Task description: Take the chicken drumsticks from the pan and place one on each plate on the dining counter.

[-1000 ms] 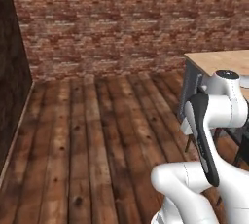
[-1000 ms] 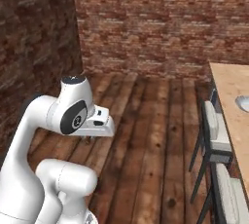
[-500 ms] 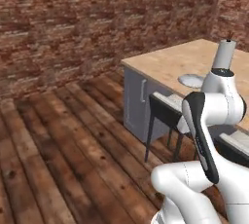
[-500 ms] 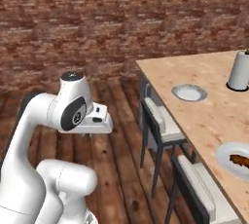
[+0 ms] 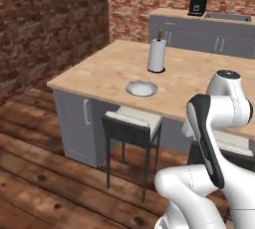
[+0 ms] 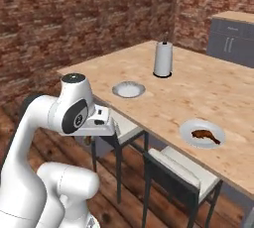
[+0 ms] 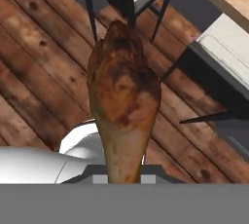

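Observation:
In the hand view my gripper (image 7: 124,178) is shut on a reddish-brown chicken drumstick (image 7: 124,91), which stands up from between the fingers over the wooden floor. The dining counter (image 6: 223,93) (image 5: 109,68) lies ahead. On it, an empty light-grey plate (image 6: 128,89) (image 5: 142,88) sits near the front edge. A second plate (image 6: 202,134) further right holds another drumstick (image 6: 206,134). The pan is out of view.
A white paper-towel roll (image 5: 156,56) (image 6: 163,59) stands mid-counter behind the empty plate. Two dark-framed stools with pale seats (image 5: 132,123) (image 6: 173,172) are tucked under the counter's near edge. A back worktop carries a coffee machine (image 5: 197,3). Brick walls run along the left.
The whole picture has swung round as the base moved: from brick wall and floor to the dining counter close ahead. The arm's pose and its grip look unchanged.

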